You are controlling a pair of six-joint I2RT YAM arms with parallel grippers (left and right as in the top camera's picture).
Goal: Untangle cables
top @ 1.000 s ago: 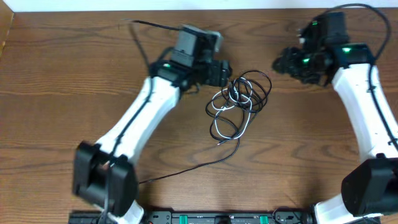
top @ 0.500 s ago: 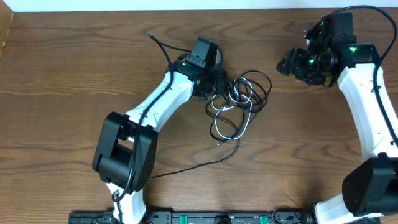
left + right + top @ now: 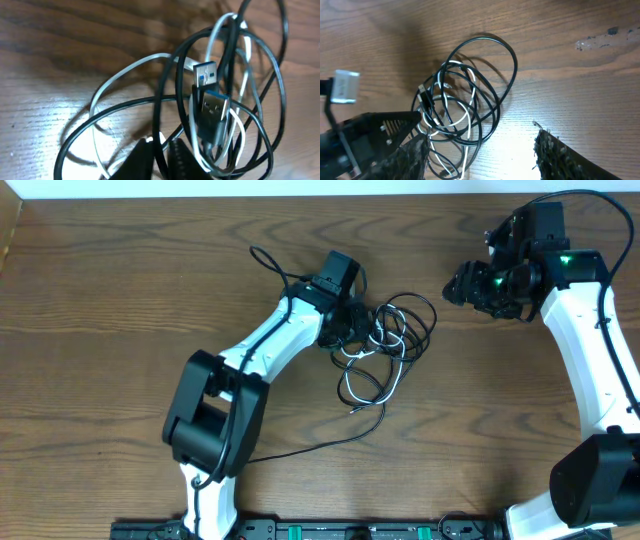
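My left arm (image 3: 265,345) lies stretched long and low over the desk (image 3: 110,310), the wrist reaching the left edge of the tangle of cables (image 3: 392,330). My left fingers (image 3: 144,161) are drawn close together, tips down among the loops. A black strand runs into the narrow gap between them. I cannot tell whether they pinch it or only flank it.

My right arm (image 3: 580,330) is raised and bent, its wrist up and to the right of the tangle, well apart from it. My right fingers (image 3: 560,160) are spread wide and hold nothing. The tangle lies on the desk in front of them.

Count in the tangle:
- white cord (image 3: 125,69): one, looping through the black strands and bulging out on the side nearer my base
- black cords: several overlapping loops; I cannot separate them into a firm number
- black tail (image 3: 300,452): one, leaving the tangle's near side and trailing away leftward
- plugs: two, at the tangle's middle, just beside each other: a silver plug (image 3: 206,75) with a blue insert, and a black-bodied plug (image 3: 214,107) just below it

Some loops of the tangle arch up off the desk
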